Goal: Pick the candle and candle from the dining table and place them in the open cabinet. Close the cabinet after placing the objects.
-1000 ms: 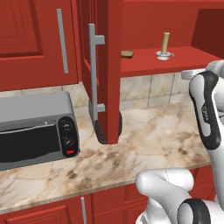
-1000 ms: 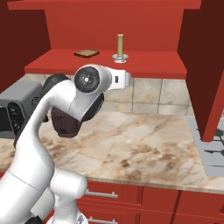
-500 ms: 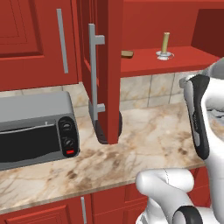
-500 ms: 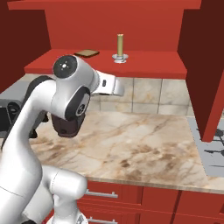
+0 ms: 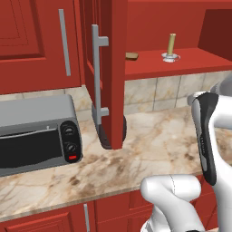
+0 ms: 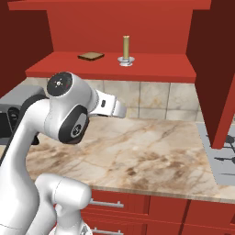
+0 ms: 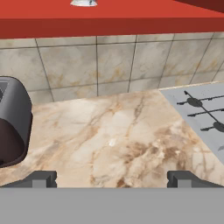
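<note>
Gripper [image 7: 112, 179] spread wide, holds nothing, hovers low over marbled counter [image 7: 118, 140], angled toward the tile wall, likely between carries. Stick candle [image 6: 125, 47], slim olive-gold, upright on its clear dish [image 6: 125, 60], sits on the cabinet [image 6: 110, 69] shelf, above and ahead of the gripper. Brown slab [image 6: 91, 56] just beside it. Squat candle not visible. Doors not yet closed

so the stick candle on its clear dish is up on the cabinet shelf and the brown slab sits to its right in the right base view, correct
Not quite. In the right base view the brown slab lies to the left of the stick candle, not right. The candle does stand on its clear dish on the cabinet shelf.
</note>
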